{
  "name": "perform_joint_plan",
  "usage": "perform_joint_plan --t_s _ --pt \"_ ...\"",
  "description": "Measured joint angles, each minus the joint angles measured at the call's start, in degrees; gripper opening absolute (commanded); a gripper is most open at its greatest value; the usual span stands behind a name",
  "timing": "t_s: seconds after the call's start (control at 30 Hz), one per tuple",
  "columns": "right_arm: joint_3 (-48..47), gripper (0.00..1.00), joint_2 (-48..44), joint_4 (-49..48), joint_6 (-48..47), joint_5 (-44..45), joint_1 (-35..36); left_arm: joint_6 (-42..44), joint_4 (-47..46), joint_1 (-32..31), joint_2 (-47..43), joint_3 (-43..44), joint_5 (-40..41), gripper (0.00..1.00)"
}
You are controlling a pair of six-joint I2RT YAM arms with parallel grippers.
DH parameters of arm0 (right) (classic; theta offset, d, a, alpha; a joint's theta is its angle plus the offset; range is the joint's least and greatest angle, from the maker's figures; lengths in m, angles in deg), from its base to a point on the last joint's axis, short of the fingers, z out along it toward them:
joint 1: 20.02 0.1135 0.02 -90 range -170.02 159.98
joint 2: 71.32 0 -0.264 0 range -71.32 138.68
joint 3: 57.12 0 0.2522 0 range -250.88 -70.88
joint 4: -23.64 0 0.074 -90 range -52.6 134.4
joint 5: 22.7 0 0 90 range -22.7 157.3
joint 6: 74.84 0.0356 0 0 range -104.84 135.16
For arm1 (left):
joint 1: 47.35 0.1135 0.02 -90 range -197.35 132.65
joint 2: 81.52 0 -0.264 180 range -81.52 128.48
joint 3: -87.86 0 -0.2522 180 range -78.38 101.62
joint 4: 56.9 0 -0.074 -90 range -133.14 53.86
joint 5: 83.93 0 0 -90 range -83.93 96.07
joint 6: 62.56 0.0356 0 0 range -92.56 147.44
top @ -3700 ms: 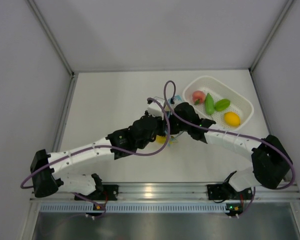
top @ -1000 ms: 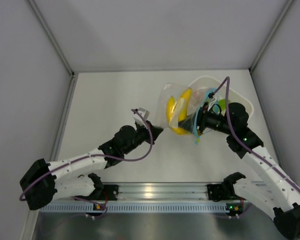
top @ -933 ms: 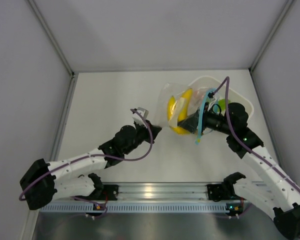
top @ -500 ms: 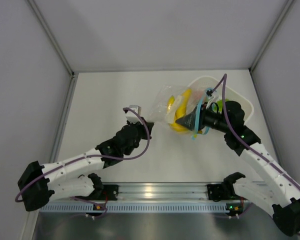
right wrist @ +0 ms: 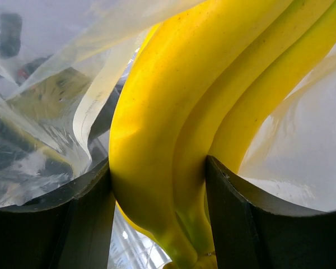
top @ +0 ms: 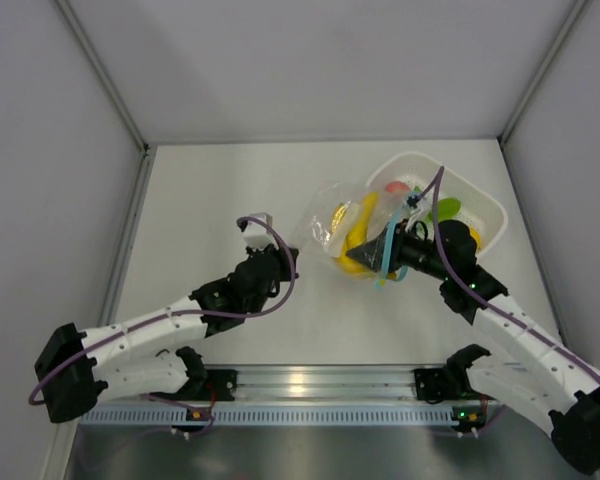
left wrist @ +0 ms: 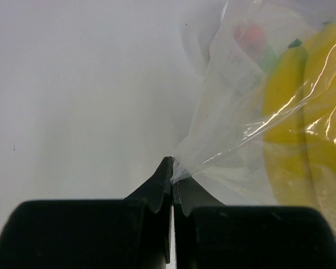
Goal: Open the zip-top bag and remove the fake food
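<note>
Top view: zip-top bag (top: 325,212) sits right of tabletop (top: 210,190) centre, approx 2 o'clock, stretched btwn the two arms and just at 9 o'clock of the white basket (top: 492,208). L arm (top: 150,325) reaches in from 7 o'clock. L fingers (left wrist: 172,168) are fully closed, pinching a corner of the clear film at the bag's 8 o'clock end. L wrist view shows the film fanning out from the tips toward 1 o'clock, crinkled, w/ yellow showing through it. R arm (top: 520,330) comes in from 4 o'clock. R fingers (right wrist: 157,165) are pushed in through the bag's mouth, and the blue zip strip (top: 384,256) loops round their black base. They stand partly apart and clamp the banana bunch (right wrist: 173,106), one finger each side, near where the bananas join. R wrist view has bare banana btwn them, w/ clear film bunched at 9 and 3 o'clock. So the bananas are inside the bag, gripped. Can't tell whether the bag touches the tabletop or hangs clear. Other fake food lies in the basket: pink fruit (top: 395,186) at its 10 o'clock end, green piece (top: 446,208) mid-basket, yellow-orange round fruit (top: 468,237) at its 5 o'clock side, partly hidden by R arm.
</note>
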Motion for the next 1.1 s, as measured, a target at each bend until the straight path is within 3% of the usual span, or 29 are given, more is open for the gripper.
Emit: perform_joint_plan --t_s 0.23,0.47,0.53,0.67,0.7,0.9,0.97,1.03,1.1 --pt "7.4 0.11 6.8 -9.5 1.1 0.4 1.8 -1.1 0.5 0.2 0.6 -4.7 -1.1 0.0" --pt "8.0 0.6 15.6 -14.4 1.9 -0.3 3.0 -3.9 0.6 1.2 1.8 -7.9 -2.1 0.0" --pt "8.0 0.62 16.9 -15.0 2.3 -0.3 3.0 -4.4 0.6 1.4 2.5 -8.0 -2.1 0.0" --pt "8.0 0.87 17.7 -14.5 3.8 1.3 3.0 -6.5 0.6 1.5 4.9 -8.1 -0.3 0.0" --pt "8.1 0.88 17.6 -14.5 4.4 2.0 3.0 -7.5 0.7 1.5 5.6 -8.1 0.2 0.0" --pt "9.9 0.84 17.9 -12.6 8.3 7.8 4.5 -17.2 0.7 1.6 12.9 -7.6 0.7 0.0" --pt "9.8 0.73 18.5 -11.7 8.8 9.1 4.9 -20.1 0.7 1.6 14.5 -7.6 0.5 0.0" --pt "9.8 0.47 18.8 -11.4 8.8 9.6 5.0 -22.6 1.1 1.6 15.5 -7.4 0.4 0.0" --pt "9.8 0.42 19.1 -11.3 8.6 9.6 5.0 -23.7 2.4 1.8 16.3 -6.8 0.5 0.0"
